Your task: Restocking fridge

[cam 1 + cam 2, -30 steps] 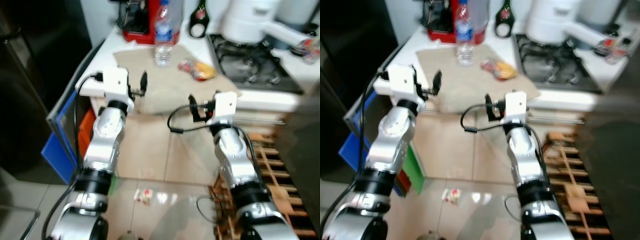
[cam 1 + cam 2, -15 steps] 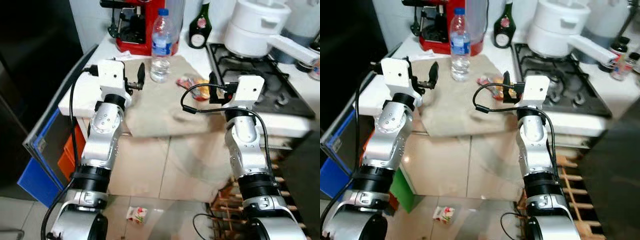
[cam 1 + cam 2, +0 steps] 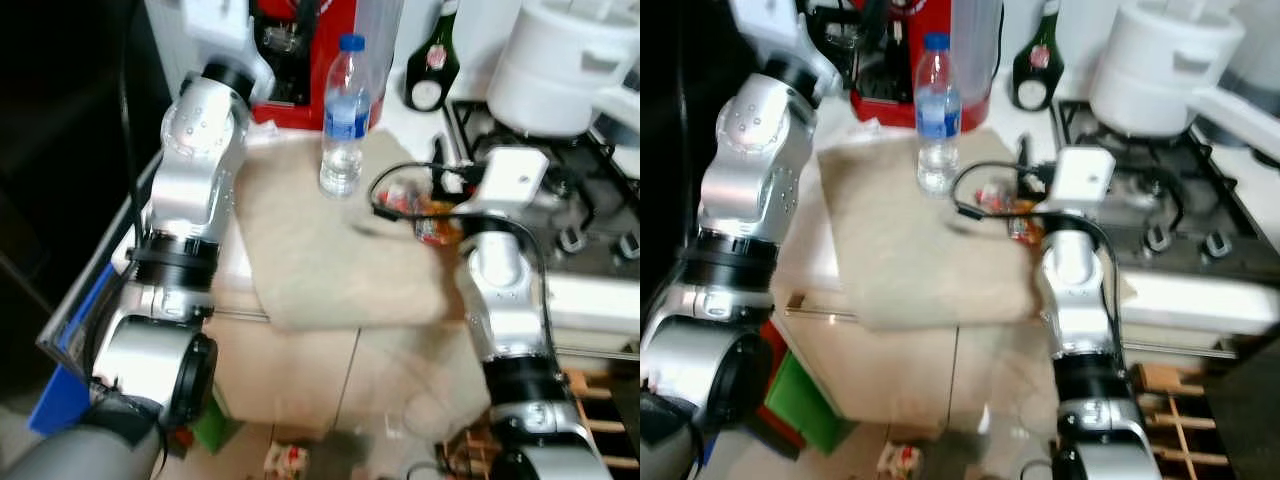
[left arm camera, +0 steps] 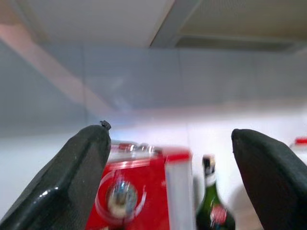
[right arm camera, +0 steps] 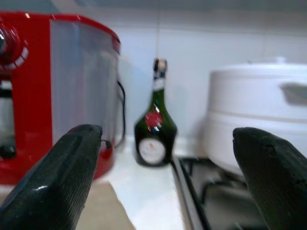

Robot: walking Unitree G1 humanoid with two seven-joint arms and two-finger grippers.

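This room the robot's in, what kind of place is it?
Most likely a home kitchen. A gas hob is set into the white counter with a white pot on it, a red coffee machine stands at the back wall, and a water bottle sits on a beige cloth.

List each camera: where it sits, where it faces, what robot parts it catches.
Eye views: on the head, looking down at the counter; both silver arms, water bottle.
Left wrist view: raised, facing the wall and red coffee machine; left gripper open.
Right wrist view: low over the counter; right gripper open.
Shared: green bottle.
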